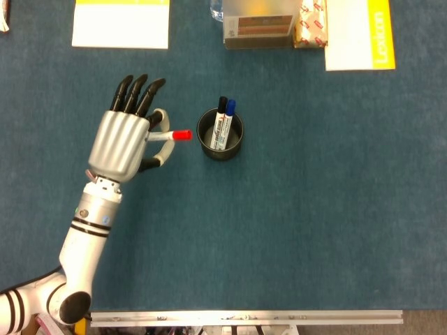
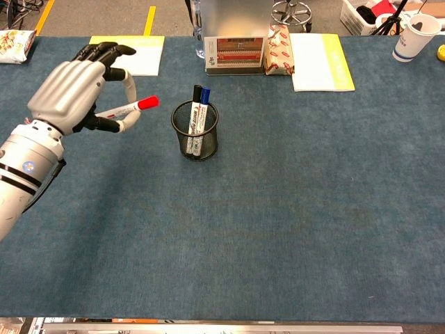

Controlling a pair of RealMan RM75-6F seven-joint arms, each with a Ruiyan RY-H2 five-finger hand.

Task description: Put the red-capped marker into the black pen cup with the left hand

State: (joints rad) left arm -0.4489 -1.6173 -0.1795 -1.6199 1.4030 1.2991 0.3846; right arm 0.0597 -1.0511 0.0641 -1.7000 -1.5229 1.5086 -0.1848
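Observation:
My left hand [image 1: 124,139] [image 2: 71,94] hangs above the table, left of the black pen cup [image 1: 220,135] [image 2: 195,130]. It pinches the red-capped marker [image 1: 170,135] [image 2: 131,108], which lies roughly level with its red cap pointing right toward the cup. The cap is a short gap from the cup's rim. The mesh cup stands upright and holds two markers, one black-capped and one blue-capped. My right hand shows in neither view.
A yellow-edged pad [image 1: 121,23] [image 2: 122,55] lies at the back left. A box with a printed card [image 1: 258,24] [image 2: 235,51], a snack packet [image 2: 280,49] and a white and yellow booklet [image 1: 360,33] [image 2: 321,61] stand along the back. A paper cup [image 2: 411,36] sits far right.

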